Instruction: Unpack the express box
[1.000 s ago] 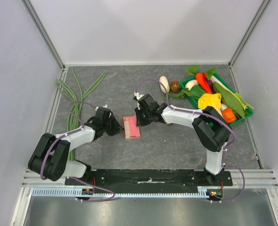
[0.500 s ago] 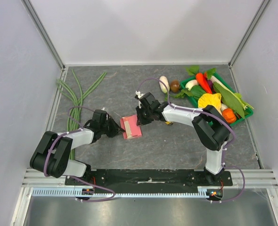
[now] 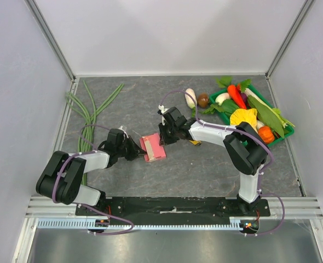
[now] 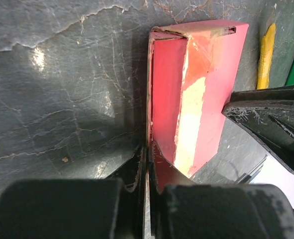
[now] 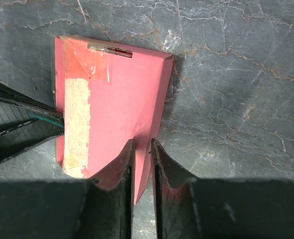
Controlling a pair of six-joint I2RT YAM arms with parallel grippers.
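Note:
The pink-red express box [image 3: 153, 148] lies on the dark table between both arms, with a torn pale tape strip [image 5: 77, 119] along its top. My left gripper [image 3: 138, 152] is shut on the box's thin left edge; in the left wrist view the jaws [image 4: 148, 154] pinch that cardboard wall of the box [image 4: 207, 74]. My right gripper [image 3: 162, 138] is slightly open around the opposite edge; in the right wrist view [image 5: 142, 149] the box [image 5: 117, 89] rim sits between the fingers. The box looks slightly raised and tilted.
A yellow utility knife [image 4: 266, 55] lies just right of the box, partly under the right arm. A green tray [image 3: 275, 137] of toy vegetables stands at the back right, with a white egg-shaped item [image 3: 190, 97] and a brown item [image 3: 203, 100] beside it. Long green beans [image 3: 87, 112] lie at the left.
The left gripper has stayed at the box's left edge. The box has turned slightly, its near end swinging right. The right gripper has barely moved.

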